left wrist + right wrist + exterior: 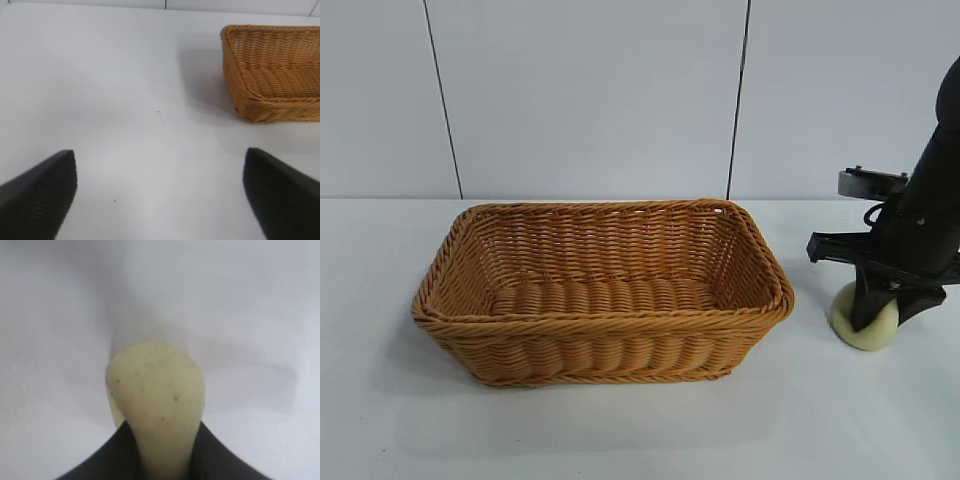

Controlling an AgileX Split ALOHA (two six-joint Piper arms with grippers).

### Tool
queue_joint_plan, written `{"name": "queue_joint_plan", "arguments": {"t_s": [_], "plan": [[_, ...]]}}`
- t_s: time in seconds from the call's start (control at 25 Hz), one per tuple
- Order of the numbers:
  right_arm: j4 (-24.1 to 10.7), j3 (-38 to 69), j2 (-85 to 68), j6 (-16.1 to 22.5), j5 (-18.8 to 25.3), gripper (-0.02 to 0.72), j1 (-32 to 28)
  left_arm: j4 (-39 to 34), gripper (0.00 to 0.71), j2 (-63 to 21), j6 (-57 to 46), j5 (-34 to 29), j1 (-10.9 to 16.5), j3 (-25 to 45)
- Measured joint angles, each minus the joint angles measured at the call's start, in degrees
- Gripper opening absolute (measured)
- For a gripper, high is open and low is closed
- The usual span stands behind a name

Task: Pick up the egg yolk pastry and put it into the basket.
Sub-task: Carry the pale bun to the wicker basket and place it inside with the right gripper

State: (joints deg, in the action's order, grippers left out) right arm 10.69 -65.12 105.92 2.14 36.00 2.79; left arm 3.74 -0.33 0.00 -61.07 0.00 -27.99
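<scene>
Pinched between my right gripper's (869,312) fingers (100,460), the egg yolk pastry (866,322) sits just right of the basket (603,290), apart from its rim. My left gripper (160,192) waits left of the basket, jaws spread, grasping nothing.

white table (620,430), pale panelled wall (590,90)

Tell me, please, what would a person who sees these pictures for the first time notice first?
First the big orange-brown wicker basket, standing empty in the middle of the white table. Next, to its right, the right gripper pointing down, its black fingers pinched on the small pale egg yolk pastry. The left gripper hangs open over bare table.
</scene>
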Motion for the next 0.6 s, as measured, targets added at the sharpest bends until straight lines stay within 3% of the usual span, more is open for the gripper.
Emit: {"name": "queue_joint_plan", "arguments": {"t_s": [0.36,0.6], "plan": [[0.0,-9.8,-7.8,-1.3,10.0,0.084,0.0,0.0,0.696,0.0,0.0,0.0,0.0,0.0],[-0.1,-13.8,-7.8,-1.5,12.0,0.084,1.6,0.0,0.696,0.0,0.0,0.0,0.0,0.0]]}}
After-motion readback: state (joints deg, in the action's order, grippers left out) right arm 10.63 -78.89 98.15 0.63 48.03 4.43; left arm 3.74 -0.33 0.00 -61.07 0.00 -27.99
